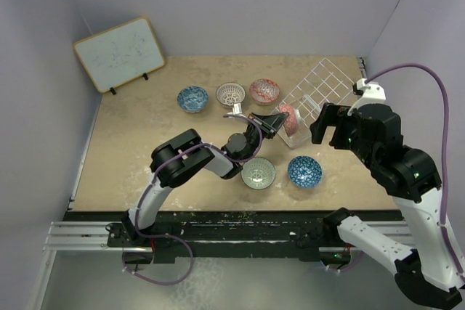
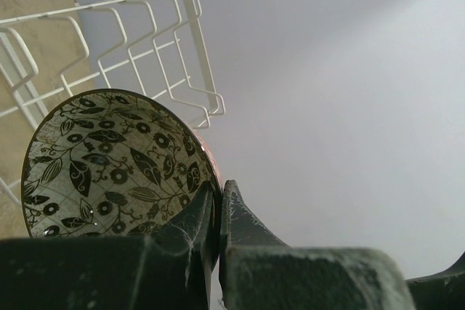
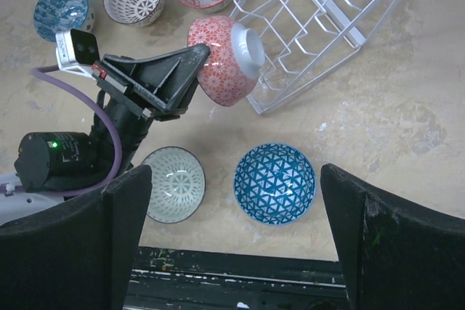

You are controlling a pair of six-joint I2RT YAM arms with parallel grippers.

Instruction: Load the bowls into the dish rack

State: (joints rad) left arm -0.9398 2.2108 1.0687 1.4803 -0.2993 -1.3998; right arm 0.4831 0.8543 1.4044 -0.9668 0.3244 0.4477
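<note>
My left gripper is shut on the rim of a bowl that is red-patterned outside and has black leaves inside. The bowl is held on its side, just off the near left corner of the white wire dish rack. In the left wrist view both fingers pinch the rim, with the rack's prongs behind. My right gripper hovers open and empty over the table, above a blue triangle-patterned bowl.
A pale green-white bowl sits left of the blue triangle one. Along the back stand a blue bowl, a white-lattice bowl and a red bowl. A wood-framed whiteboard leans at the far left.
</note>
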